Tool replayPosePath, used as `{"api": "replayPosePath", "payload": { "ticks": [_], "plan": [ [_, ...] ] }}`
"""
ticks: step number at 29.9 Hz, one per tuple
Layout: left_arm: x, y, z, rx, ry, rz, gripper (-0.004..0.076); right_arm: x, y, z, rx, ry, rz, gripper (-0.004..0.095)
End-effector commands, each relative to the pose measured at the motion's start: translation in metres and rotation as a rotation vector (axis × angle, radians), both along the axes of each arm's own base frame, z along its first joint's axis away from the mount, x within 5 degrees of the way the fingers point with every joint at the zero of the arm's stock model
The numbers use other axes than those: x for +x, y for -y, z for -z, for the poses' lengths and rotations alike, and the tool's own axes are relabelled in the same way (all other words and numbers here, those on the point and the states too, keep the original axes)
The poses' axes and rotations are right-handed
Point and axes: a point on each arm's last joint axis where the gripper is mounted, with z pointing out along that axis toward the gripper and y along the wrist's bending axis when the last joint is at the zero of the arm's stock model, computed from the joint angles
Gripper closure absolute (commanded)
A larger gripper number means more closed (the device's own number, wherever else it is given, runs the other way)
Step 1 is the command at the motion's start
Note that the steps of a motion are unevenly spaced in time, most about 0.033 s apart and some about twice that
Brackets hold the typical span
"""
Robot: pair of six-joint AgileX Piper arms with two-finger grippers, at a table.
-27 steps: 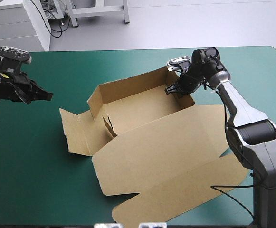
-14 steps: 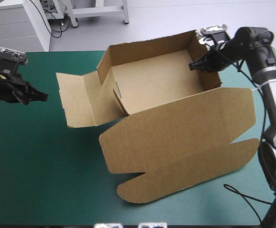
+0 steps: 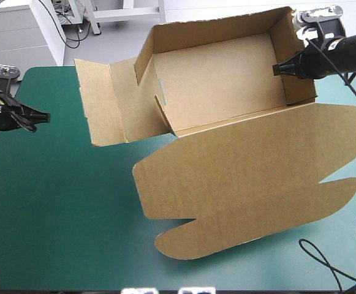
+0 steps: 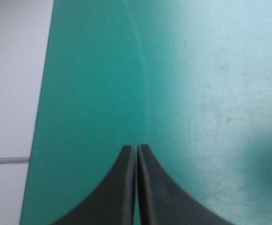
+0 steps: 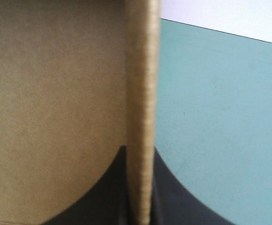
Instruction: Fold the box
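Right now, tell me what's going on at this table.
The right gripper is shut on the box at its right wall, holding it tilted up over the table. The tray is open, the lid flat and a side flap spread out. The left gripper is shut, empty, near the table's left edge, apart from the box.

Bright, even light from above, with soft shadows and one patch of glare.
In the high view the table (image 3: 55,202) is evenly lit, and the lifted box (image 3: 227,79) throws only a faint, soft-edged shadow on the cover (image 3: 73,245) beneath it. In the left wrist view a pale sheen washes the cover ahead of the closed left tool (image 4: 136,150), with a dim shadow patch beside it. In the right wrist view the board's edge catches light between the right tool's (image 5: 139,154) dark fingers.
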Motion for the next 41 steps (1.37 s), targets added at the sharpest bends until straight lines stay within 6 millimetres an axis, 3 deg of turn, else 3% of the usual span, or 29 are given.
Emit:
{"api": "replayPosePath", "payload": {
  "ticks": [1,5,10,19,30,41],
  "plan": [
    [0.005,0.007,0.0,-0.053,0.153,0.048,0.0731,-0.024,-0.004,-0.028,0.074,0.088,-0.04,0.0927],
    [0.015,0.023,0.029,-0.215,0.192,0.147,0.0731,-0.024,-0.006,-0.029,0.088,0.09,-0.057,0.0927],
    [0.02,0.047,0.042,-0.447,0.201,0.328,0.0731,-0.024,-0.005,-0.028,0.083,0.091,-0.056,0.0927],
    [0.014,0.077,0.019,-0.803,0.314,0.586,0.0731,-0.024,-0.004,-0.028,0.07,0.09,-0.045,0.0927],
    [-0.009,0.095,0.0,-1.053,0.309,0.882,0.0731,-0.023,-0.004,-0.027,0.077,0.086,-0.039,0.0927],
    [-0.011,0.106,-0.008,-1.159,0.311,0.896,0.0731,-0.021,-0.003,-0.028,0.095,0.1,-0.001,0.0925]
  ]
}}
